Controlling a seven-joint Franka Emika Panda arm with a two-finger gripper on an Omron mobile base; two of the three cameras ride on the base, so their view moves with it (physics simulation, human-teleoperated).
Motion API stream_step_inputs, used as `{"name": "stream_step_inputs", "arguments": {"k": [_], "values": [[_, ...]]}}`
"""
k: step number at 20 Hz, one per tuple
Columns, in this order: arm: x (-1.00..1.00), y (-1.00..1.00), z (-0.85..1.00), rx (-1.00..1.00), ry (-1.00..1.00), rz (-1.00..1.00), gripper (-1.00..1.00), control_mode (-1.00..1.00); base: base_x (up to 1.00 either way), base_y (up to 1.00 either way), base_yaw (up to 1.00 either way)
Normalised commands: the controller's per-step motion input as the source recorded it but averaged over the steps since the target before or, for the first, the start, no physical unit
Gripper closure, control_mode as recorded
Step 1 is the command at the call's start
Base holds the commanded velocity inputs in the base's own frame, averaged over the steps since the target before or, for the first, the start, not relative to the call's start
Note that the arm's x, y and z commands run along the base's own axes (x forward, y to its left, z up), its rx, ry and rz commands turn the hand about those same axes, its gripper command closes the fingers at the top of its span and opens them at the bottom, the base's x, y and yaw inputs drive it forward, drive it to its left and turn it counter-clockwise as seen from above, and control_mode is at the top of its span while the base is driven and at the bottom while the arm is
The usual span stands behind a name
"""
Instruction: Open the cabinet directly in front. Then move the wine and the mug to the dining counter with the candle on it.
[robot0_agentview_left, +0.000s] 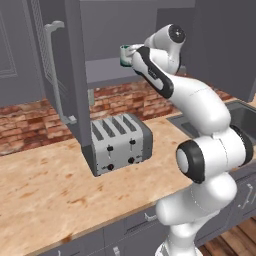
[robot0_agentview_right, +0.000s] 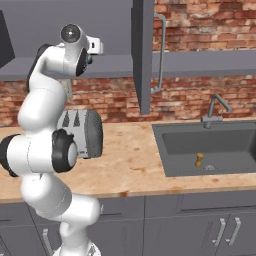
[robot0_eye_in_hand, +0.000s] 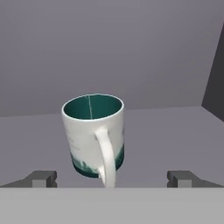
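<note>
Cabinet: the cabinet (robot0_agentview_left: 60, 75) stands open; you see its left door swung out at the upper left of the left base view, edge-on over the toaster (robot0_agentview_left: 119, 142), and the other door at the top centre of the right base view.
Mug: the mug (robot0_eye_in_hand: 94, 133) sits upright on the grey cabinet shelf (robot0_eye_in_hand: 166, 131), centre of the hand view, handle turned toward the camera. In the left base view it peeks out at top centre, just left of the wrist.
Claw: the gripper (robot0_eye_in_hand: 112, 178) is spread wide and holds nothing — its two fingertips (robot0_eye_in_hand: 41, 178) rise at the bottom of the hand view, one on each side of the mug's base, apart from it.
Wine: you have no bottle to go by in these frames.
Step, as judged: you're lined up on the mug and not yet closed on it.
Risk – handle: the handle points at you; pushing in further may strike it first and spin or tip the mug.
Risk – depth: how far the pads overlap the body is hard to tell, perhaps barely; closing short would pinch the near curve and squeeze the mug backward.
Risk – exit: the doors flank the arm, so a wide swing out could clip one.
</note>
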Motion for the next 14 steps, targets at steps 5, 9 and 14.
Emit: {"name": "stream_step_inputs", "arguments": {"k": [5, 9, 14], "values": [[0.07, 0.09, 0.0, 0.0, 0.0, 0.0, -1.0, -1.0, 0.0, 0.0, 0.0], [0.02, 0.18, -0.01, 0.0, 0.0, 0.0, -1.0, -1.0, 0.0, 0.0, 0.0], [0.09, 0.11, -0.14, 0.0, 0.0, 0.0, -1.0, -1.0, 0.0, 0.0, 0.0]]}}
